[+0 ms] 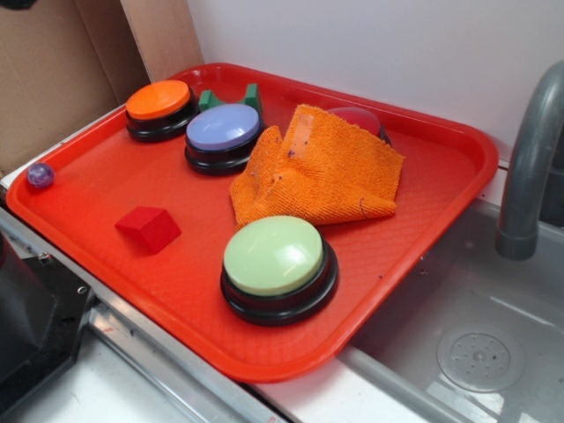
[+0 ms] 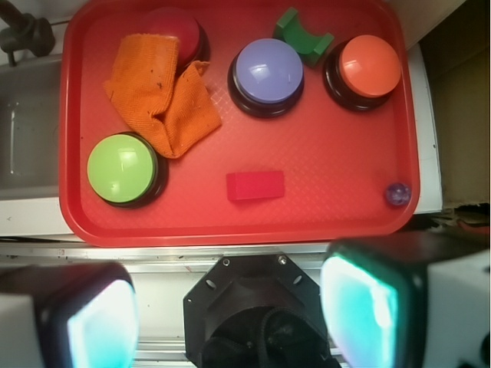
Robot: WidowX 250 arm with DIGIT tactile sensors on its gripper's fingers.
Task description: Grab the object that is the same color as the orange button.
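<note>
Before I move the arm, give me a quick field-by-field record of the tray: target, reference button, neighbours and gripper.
target: crumpled orange terry cloth rag, lying on the red plastic tray
reference: orange-topped round button with black base, at a tray corner
touching target: red-topped button, partly covered by the rag
near target: pale green-topped button; purple-topped button
other items: small red block; green notched block; small purple ball
gripper: fingers apart, above the near tray edge, holding nothing
</note>
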